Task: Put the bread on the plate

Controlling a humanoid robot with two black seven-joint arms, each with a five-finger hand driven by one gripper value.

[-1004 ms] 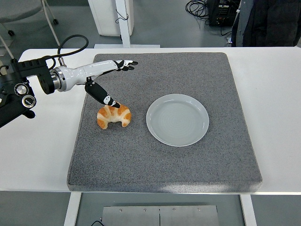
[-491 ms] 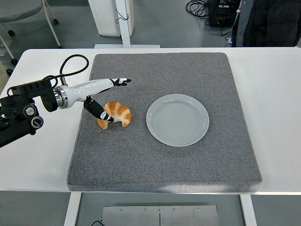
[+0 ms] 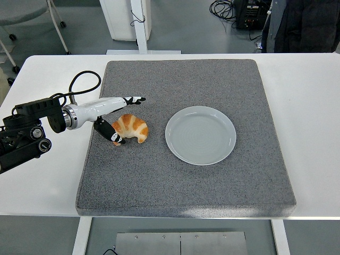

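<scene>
While the left hand sits at the bread, status per item:

left hand (image 3: 109, 114): comes in from the left edge, low over the left part of the mat
fingers (image 3: 134, 99): upper ones stretched out flat above the bread, pointing right; the lower digit (image 3: 112, 135) is curled down against the bread's left end. Spread, not closed around anything
bread (image 3: 131, 127): croissant, lying on the mat, left of the plate and apart from it; its left tip touches the lower digit, the rest is uncovered
plate (image 3: 201, 135): round, pale grey-blue, flat on the mat a little right of centre, nothing on it
mat (image 3: 186, 180): grey, speckled, covers the middle of the worktop; carries both bread and plate
worktop (image 3: 313, 106): white, bare strips showing left and right of the mat
left arm (image 3: 29, 135): white forearm with black housing and a looped black cable, over the worktop's left strip
right arm: not in the picture
background: grey floor, a white post, cables and dark kit at the top right
</scene>
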